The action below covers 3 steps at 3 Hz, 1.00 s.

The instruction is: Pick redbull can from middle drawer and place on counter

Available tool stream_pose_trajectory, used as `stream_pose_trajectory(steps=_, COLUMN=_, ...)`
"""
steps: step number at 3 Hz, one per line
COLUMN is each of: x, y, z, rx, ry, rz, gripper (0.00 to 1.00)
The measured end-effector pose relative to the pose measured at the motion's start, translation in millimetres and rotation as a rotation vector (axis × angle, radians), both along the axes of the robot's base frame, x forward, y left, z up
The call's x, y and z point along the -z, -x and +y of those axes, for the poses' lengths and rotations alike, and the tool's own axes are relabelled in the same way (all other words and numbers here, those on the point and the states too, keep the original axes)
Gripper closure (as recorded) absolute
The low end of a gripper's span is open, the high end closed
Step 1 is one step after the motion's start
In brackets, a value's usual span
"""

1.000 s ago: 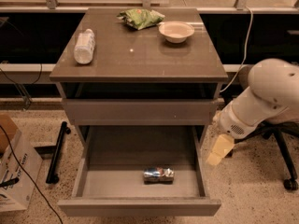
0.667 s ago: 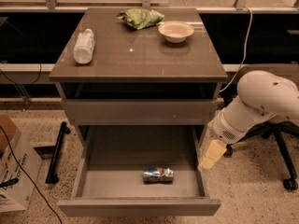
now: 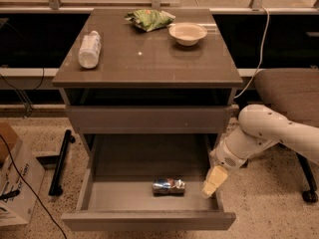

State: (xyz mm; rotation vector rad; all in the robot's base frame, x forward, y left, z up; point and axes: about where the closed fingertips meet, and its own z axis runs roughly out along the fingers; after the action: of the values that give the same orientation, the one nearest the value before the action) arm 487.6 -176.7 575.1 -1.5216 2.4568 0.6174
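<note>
Nearest, middle drawer (image 3: 149, 220): pulled fully out, plain flat front, bare grey interior.
Redbull can (image 3: 168, 186): lying on its side on the drawer floor, near the front and about mid-width.
Gripper (image 3: 213, 181): cream-coloured tip pointing down at the drawer's right inner wall. It is to the right of the can, at about the same depth, with a clear gap between them and no contact. Whether it is spread or closed cannot be told.
Arm (image 3: 269, 133): white, entering from the right.
Floor (image 3: 269, 203): speckled. A cardboard box (image 3: 15, 183) and a black bar (image 3: 61, 161) lie on it at left.
Upper drawer (image 3: 149, 119): closed, flat-fronted, with a dark open gap above it.
Counter (image 3: 149, 59): brown-grey and slightly glossy.
On the counter: a clear water bottle (image 3: 89, 49) lying at left; a pale bowl (image 3: 187, 33) at rear right; a green bag (image 3: 149, 19) at rear centre, just beside the bowl.
Chair (image 3: 291, 91): brown seat, right of the cabinet.
Cable (image 3: 256, 54): hanging behind the cabinet, at right.
</note>
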Motion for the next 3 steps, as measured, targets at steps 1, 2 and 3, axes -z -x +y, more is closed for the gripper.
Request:
stream_pose_trajectory(steps=1, x=1.7, y=0.6, z=0.2, rx=0.000, ry=-0.001, rz=0.003, gripper=0.00)
stream_pose_trajectory(steps=2, x=35.7, y=-10.4, z=21.3, rx=0.007, ry=-0.072, rz=0.035, gripper=0.00)
stream_pose_trajectory(steps=3, x=65.7, y=-20.9, z=42.4, rx=-0.001, ry=-0.175, rz=0.057, gripper=0.00)
